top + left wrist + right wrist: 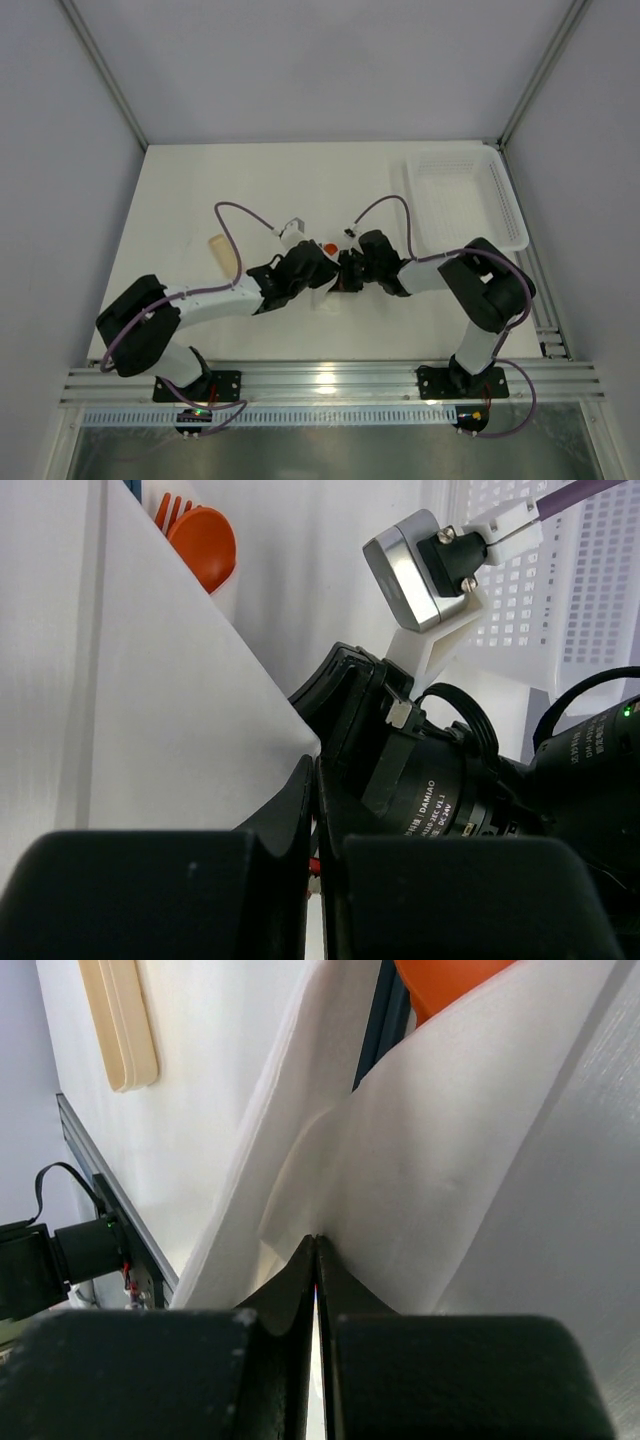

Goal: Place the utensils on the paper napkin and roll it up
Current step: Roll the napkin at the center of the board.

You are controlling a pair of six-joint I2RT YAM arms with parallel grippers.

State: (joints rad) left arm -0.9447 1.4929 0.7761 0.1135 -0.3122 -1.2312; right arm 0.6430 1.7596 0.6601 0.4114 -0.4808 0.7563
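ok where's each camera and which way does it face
top external: above, behind the bases, looking down; both arms show, left gripper and right gripper meeting at the napkin.
left wrist: on the left arm, facing the right arm's camera; own fingers below.
right wrist: on the right arm, looking along own fingers shut on the napkin.
shared: both wrist views show the orange utensil.

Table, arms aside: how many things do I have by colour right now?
White: 2, the paper napkin and the mesh basket.
Tan: 1, the shallow tray.
Orange: 2, a spoon and fork tines beside it.
Blue: 1, a sliver mostly hidden in the napkin.
Total: 6.
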